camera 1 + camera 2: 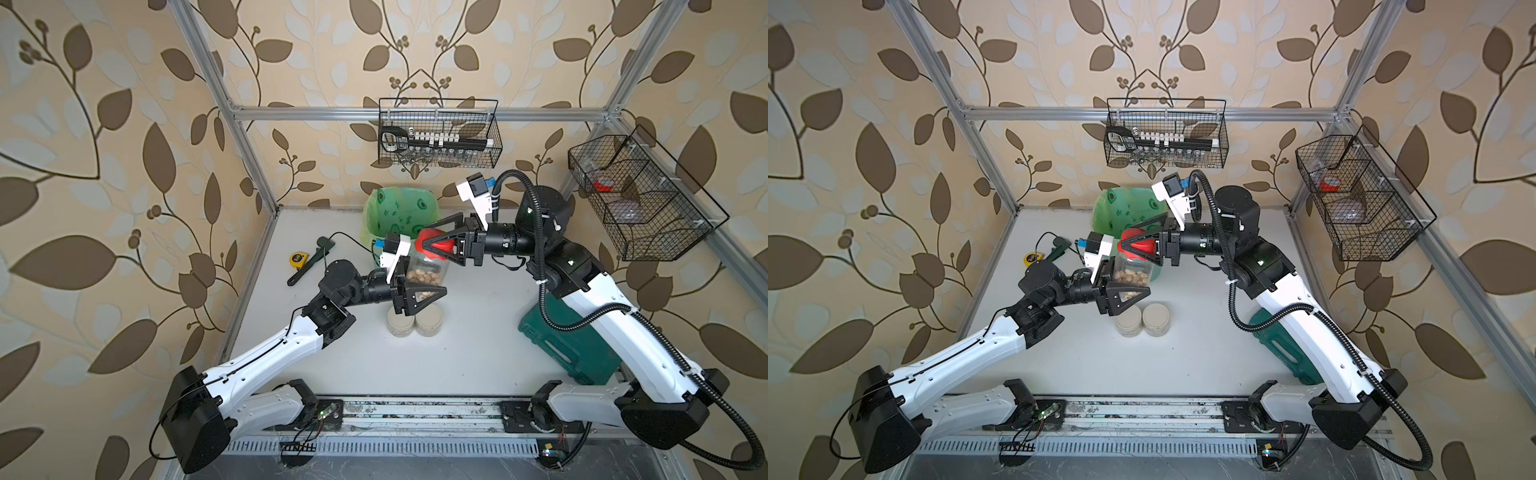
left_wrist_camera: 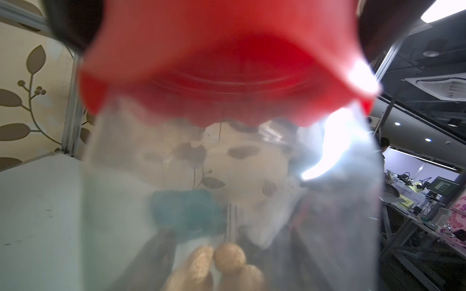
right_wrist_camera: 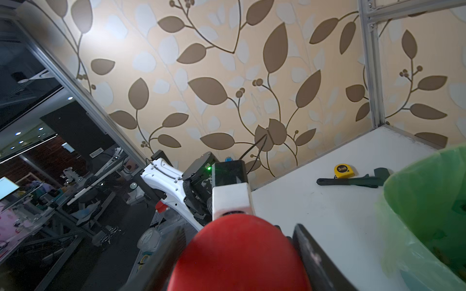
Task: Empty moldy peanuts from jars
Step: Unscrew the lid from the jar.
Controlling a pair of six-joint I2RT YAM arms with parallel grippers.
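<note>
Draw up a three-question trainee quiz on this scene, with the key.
1. True or false: the left tool holds the tall jar by its glass body.
2. The right tool is clamped on: A) the tape measure B) the red lid C) the green bin.
3. How many short jars with beige lids stand on the table?

Key: 1 true; 2 B; 3 two.
</note>
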